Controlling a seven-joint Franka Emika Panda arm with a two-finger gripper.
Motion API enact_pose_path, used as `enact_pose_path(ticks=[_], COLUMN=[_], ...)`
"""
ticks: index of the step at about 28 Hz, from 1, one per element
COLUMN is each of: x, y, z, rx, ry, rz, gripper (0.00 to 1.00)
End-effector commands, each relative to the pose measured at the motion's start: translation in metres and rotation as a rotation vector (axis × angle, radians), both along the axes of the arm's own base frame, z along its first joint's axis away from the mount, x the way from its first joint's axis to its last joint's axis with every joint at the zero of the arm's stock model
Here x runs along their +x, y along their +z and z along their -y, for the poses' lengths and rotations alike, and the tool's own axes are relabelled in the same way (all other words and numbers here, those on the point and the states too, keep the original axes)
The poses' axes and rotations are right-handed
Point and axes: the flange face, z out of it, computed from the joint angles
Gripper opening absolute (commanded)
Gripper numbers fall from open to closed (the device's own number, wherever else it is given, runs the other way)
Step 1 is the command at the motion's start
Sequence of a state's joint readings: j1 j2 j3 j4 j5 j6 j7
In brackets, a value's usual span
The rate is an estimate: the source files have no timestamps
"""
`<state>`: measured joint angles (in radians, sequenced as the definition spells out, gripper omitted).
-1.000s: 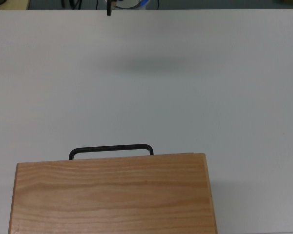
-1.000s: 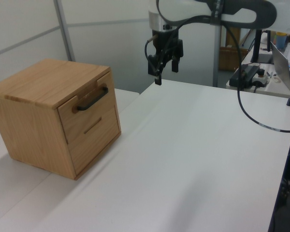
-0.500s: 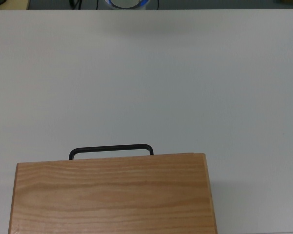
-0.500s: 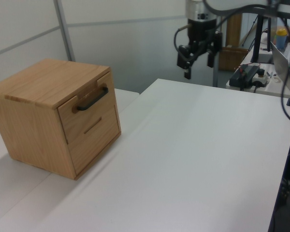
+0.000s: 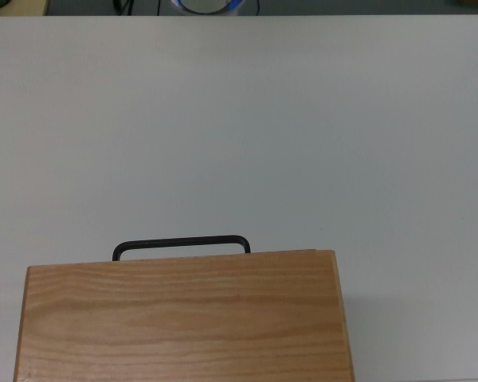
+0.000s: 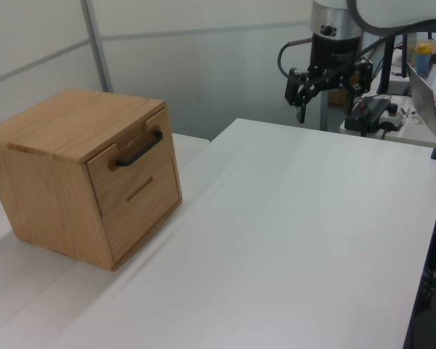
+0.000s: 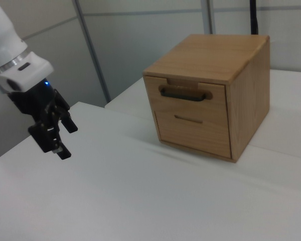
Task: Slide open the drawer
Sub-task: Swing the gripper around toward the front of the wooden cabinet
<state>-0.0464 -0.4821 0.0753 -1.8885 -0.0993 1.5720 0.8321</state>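
The light wooden drawer with a thin black U-shaped bar handle sits closed in the upper front of the light wooden box-shaped cabinet, at the left view's left on the white table. The black two-finger gripper hangs above the table, well apart from the cabinet. Its fingers stand spread apart and hold nothing. In the top view the handle sticks out past the cabinet top.

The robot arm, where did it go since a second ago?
The end effector swung toward the left view's right, away from the wooden cabinet, and slipped out of the top view. It took hold of nothing. The drawer is shut as before, its black handle untouched.
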Motion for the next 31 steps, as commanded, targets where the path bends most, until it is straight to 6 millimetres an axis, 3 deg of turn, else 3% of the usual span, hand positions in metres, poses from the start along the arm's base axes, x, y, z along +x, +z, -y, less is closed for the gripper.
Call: enact_pose_path(ticks=[1,9,15,24,30,31], x=[-0.003,0.026,0.077,0.128,0.175,0.190], y=[-0.011,-0.037,-0.077,-0.082,-0.088,-0.093], z=[0.008,0.015,0.016,0.007,-0.009,-0.010], rx=[0.078,0.162,0.211,0.365,0.429,0.445], ry=[-0.236,-0.511,-0.645,-0.647,-0.625,-0.617], rz=[0.099,0.207,0.252,0.393,0.434,0.455], gripper=[0.99,0.99,0.99,0.99,1.00,1.00])
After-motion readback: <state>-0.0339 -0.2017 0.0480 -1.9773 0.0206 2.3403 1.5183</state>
